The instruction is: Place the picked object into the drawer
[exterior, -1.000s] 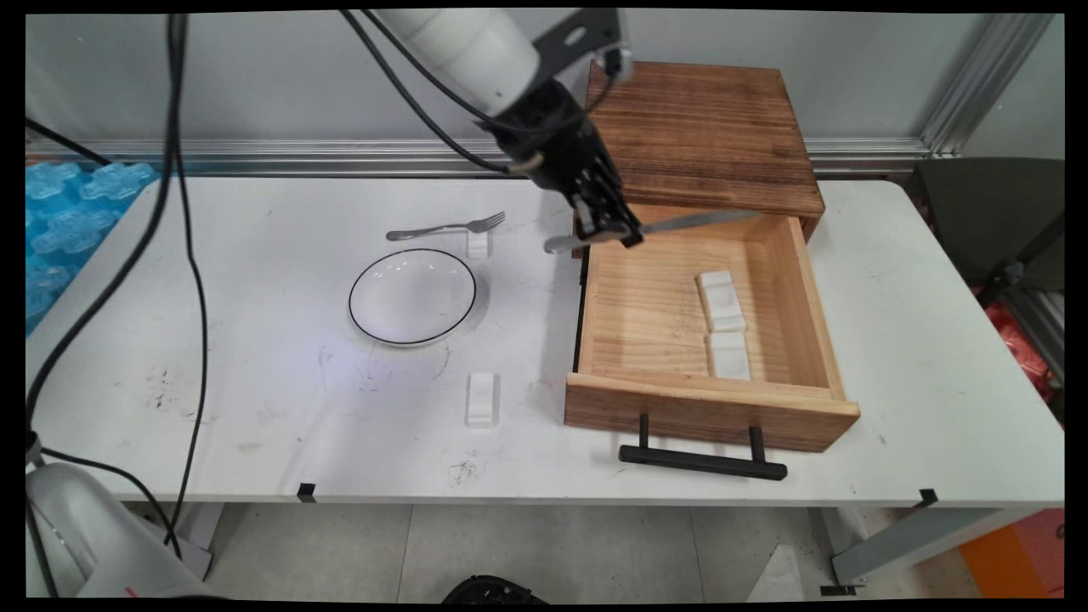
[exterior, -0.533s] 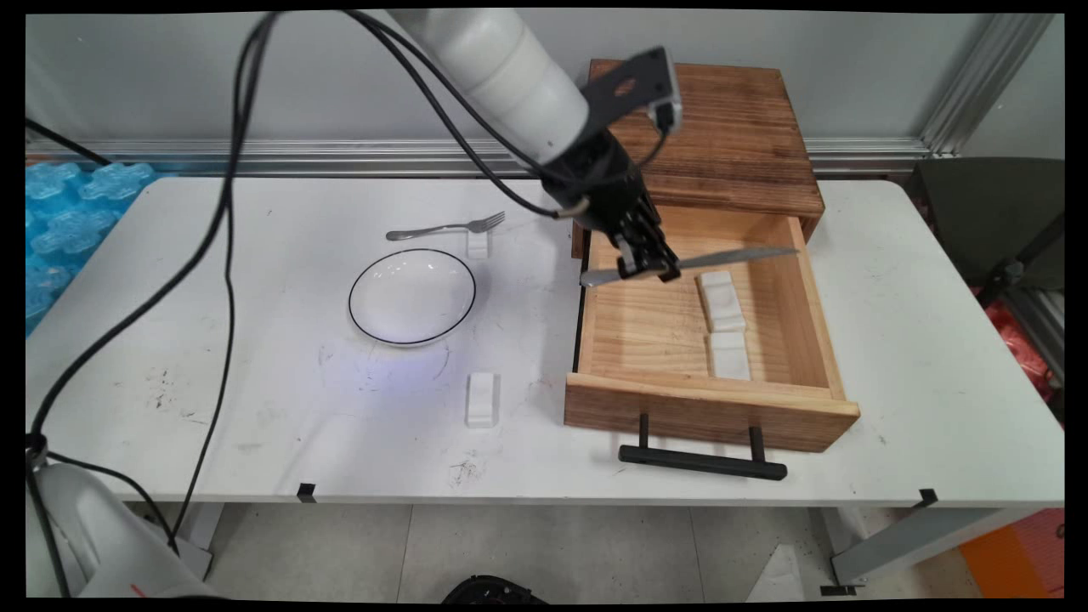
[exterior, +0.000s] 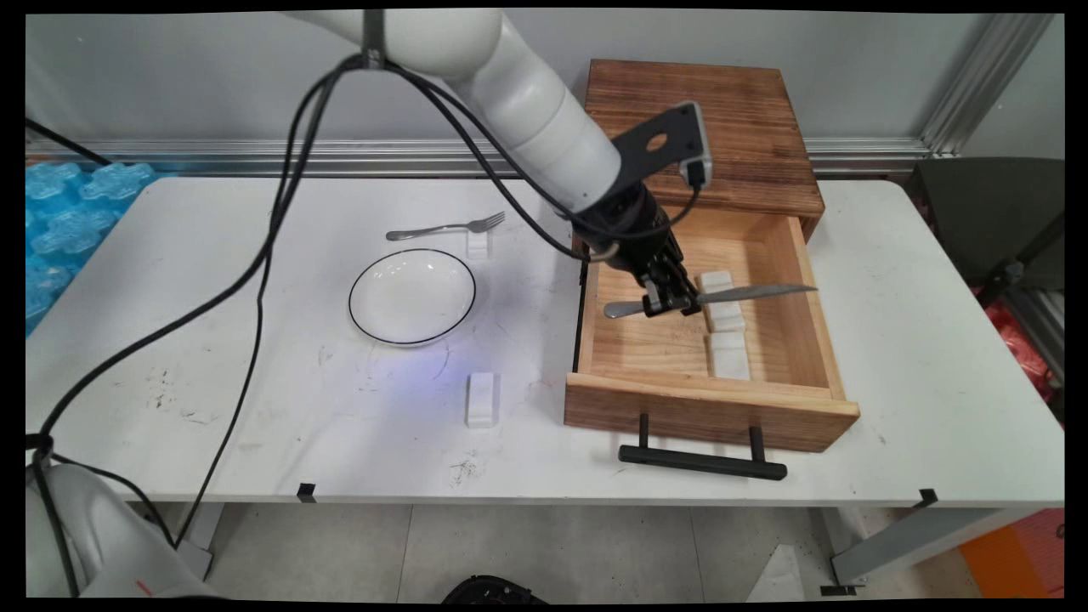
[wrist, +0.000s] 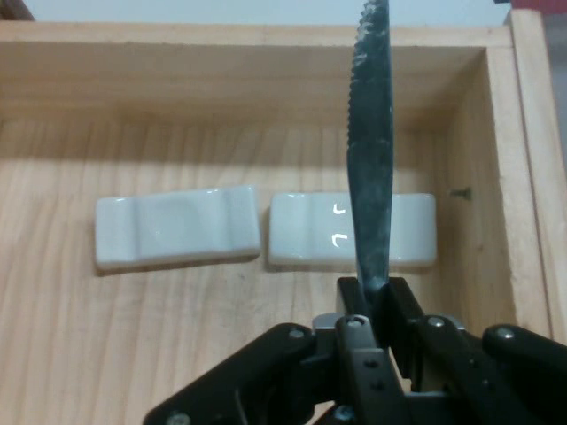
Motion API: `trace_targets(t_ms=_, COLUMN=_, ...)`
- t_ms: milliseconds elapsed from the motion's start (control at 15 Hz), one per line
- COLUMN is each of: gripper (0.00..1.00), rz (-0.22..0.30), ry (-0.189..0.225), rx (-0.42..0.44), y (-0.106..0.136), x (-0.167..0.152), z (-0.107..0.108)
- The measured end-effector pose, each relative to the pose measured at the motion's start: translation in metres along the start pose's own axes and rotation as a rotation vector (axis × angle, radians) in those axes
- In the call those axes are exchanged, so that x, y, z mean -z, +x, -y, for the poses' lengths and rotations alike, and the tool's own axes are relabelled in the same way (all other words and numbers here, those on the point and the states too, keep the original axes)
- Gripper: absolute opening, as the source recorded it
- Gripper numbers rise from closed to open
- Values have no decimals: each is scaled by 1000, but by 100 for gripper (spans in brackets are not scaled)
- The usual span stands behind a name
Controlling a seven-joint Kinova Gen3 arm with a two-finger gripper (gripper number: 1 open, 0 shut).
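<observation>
The gripper [exterior: 665,303] hangs over the open drawer [exterior: 790,280]. Its two fingers [wrist: 397,301] are pinched tight on a knife [exterior: 722,297], with only the thin metal between them. They grip it near the middle. The handle end sticks out toward 9 o'clock and the blade points toward 3 o'clock, out to the drawer's right wall. The knife lies almost flat, up in the air over the drawer floor.

In the hand view the knife [wrist: 370,168] runs straight up from the fingers toward 12 o'clock. Its edge has small teeth. It crosses over one of two white rests. That rest [wrist: 352,230] is right under the blade, and the other rest [wrist: 177,227] sits just beside it at 9 o'clock. The two rests are nearly touching, end to end.

From where I stand, the drawer sticks out of a brown wooden box [exterior: 705,127] at the back of the table [exterior: 212,357]. A black handle [exterior: 701,459] is on its front.

At 9 o'clock from the drawer is a white plate [exterior: 412,297] with a dark rim. A fork [exterior: 446,227] lies at 12 o'clock from the plate, its prongs on a small white block [exterior: 478,244]. Another white block [exterior: 481,399] sits at 5 o'clock from the plate.
</observation>
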Motion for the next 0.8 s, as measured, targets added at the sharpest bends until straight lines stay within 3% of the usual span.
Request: trace_targets(t_ms=800, gripper=0, rz=3, ry=-14, rx=-14, y=-14, x=-57, z=0)
